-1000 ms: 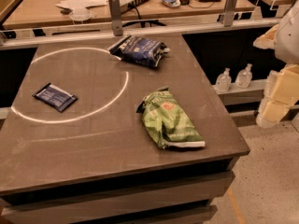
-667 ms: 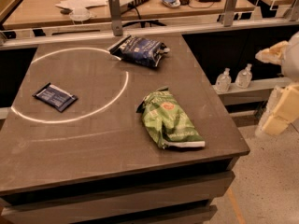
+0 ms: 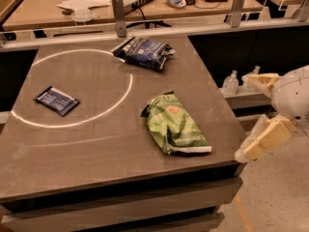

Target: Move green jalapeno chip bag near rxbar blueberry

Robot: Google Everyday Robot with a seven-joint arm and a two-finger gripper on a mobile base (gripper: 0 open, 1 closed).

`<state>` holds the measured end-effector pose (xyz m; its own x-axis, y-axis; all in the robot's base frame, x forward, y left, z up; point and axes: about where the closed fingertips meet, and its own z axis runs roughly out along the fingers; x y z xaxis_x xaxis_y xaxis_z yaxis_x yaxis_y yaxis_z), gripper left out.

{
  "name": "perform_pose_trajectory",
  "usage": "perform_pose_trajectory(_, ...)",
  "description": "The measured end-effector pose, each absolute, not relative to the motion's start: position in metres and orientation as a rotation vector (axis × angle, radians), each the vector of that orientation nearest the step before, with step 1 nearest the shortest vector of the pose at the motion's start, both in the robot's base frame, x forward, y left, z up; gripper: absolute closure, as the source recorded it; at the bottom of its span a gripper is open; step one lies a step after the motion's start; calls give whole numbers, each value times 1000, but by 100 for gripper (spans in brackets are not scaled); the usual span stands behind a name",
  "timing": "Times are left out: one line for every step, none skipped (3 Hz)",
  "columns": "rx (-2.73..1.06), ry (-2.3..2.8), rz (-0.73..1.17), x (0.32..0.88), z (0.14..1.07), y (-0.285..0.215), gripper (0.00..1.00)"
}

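The tool (image 3: 247, 117) has dropped lower, off the right edge of the table (image 3: 96, 146).

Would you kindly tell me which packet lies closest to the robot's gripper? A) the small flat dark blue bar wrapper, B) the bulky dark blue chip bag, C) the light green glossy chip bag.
C: the light green glossy chip bag lies near the right edge of the brown table, just beside which the gripper hangs, fingers open and empty. The small flat dark blue bar wrapper lies far left.
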<state>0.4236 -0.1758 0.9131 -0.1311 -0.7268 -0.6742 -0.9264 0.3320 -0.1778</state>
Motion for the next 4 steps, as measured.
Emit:
perform_pose_trajectory(-1440, 1917, 372, 424, 913, -174, 0)
perform_pose_trajectory(-1315, 1940, 374, 422, 909, -161, 0)
perform_pose_trajectory(-1168, 1977, 388, 426, 895, -138, 0)
perform_pose_trajectory(-1029, 2019, 424, 434, 869, -110, 0)
